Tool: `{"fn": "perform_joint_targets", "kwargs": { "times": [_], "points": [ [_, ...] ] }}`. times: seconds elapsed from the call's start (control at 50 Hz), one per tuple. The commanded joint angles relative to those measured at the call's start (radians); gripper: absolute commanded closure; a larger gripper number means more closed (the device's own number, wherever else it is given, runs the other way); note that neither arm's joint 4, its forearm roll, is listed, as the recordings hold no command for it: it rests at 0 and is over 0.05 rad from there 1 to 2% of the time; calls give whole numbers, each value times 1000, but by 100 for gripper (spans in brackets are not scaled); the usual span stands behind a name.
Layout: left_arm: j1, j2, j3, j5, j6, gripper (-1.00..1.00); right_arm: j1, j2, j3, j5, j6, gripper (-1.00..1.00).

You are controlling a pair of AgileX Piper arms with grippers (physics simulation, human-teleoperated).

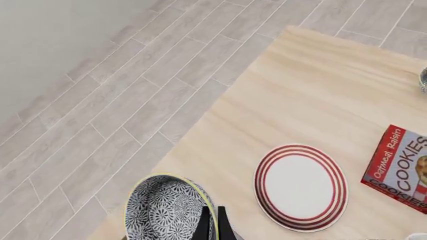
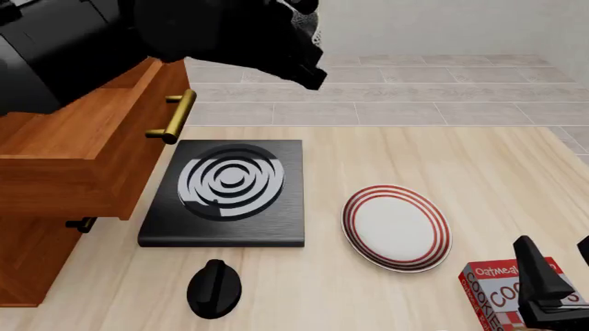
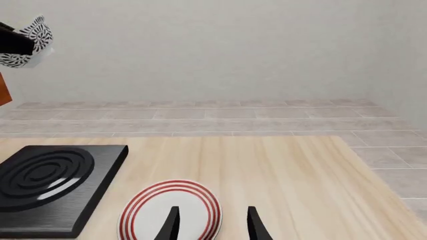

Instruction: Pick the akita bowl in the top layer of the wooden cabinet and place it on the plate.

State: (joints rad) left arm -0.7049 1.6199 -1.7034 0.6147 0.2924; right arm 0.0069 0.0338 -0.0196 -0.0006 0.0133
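Observation:
The akita bowl (image 1: 167,210), with its fine dark-and-white pattern, hangs in the air with my left gripper (image 1: 211,221) shut on its rim. In the front view only a sliver of the bowl (image 2: 310,19) shows past the black left arm, high above the table's far side. The right wrist view has the bowl (image 3: 30,42) well above the slab. The red-ringed white plate (image 2: 398,227) lies on the table, lower and to the right of the bowl. The wooden cabinet (image 2: 37,248) stands at the left, its top layer (image 2: 101,148) pulled out. My right gripper (image 3: 212,225) is open, near the plate's front right.
A black square slab with white spiral rings (image 2: 225,189) lies between the cabinet and the plate. A black knob-shaped object (image 2: 214,288) sits in front of it. A red cookies box (image 2: 501,296) lies at the front right, beside my right gripper (image 2: 563,265).

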Motion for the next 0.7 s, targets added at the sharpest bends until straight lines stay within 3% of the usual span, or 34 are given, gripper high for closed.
{"fn": "perform_joint_targets", "kwargs": {
  "times": [0.02,0.7],
  "points": [
    [-28,24,21,-35,6,100,-1,5,1,-5,1,-100],
    [-115,139,35,-88,16,100,-1,-7,0,10,5,-100]
  ]
}}
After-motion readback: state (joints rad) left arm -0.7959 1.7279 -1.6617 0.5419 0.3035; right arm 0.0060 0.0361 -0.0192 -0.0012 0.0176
